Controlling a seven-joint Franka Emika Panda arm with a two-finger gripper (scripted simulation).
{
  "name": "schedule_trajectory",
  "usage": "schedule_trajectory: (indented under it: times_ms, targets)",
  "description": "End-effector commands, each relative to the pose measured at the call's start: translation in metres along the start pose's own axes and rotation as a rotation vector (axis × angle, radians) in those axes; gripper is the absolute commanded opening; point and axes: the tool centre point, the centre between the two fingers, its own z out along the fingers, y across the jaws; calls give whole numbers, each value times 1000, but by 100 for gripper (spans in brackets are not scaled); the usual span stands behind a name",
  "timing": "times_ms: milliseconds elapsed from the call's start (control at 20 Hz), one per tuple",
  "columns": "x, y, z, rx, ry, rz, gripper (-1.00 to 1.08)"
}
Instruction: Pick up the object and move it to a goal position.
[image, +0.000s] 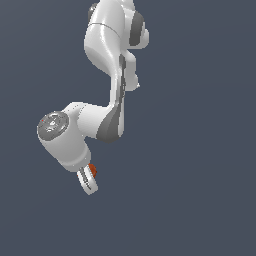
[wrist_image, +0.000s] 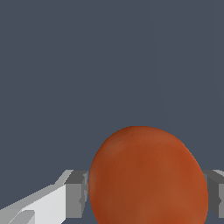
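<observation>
The orange-red ball (image: 93, 171) shows as a small spot at the right side of the white hand, in the exterior view's lower left. In the wrist view the ball (wrist_image: 146, 177) fills the space between both grey pads (wrist_image: 76, 192), which touch its two sides. My gripper (image: 90, 179) is shut on the ball, at the end of the white arm. Most of the ball is hidden by the fingers in the exterior view.
The white Panda arm (image: 112, 60) reaches down from the top of the exterior view to a round grey-capped wrist joint (image: 52, 125). A plain dark blue-grey surface (image: 190, 175) lies all around.
</observation>
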Motion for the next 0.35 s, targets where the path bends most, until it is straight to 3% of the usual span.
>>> schedule_trajectory:
  times_ms: [0,300]
  targets:
    - [7,1,-5,2,1,-2,-100]
    - [11,1,-6,2,1,-2,-100]
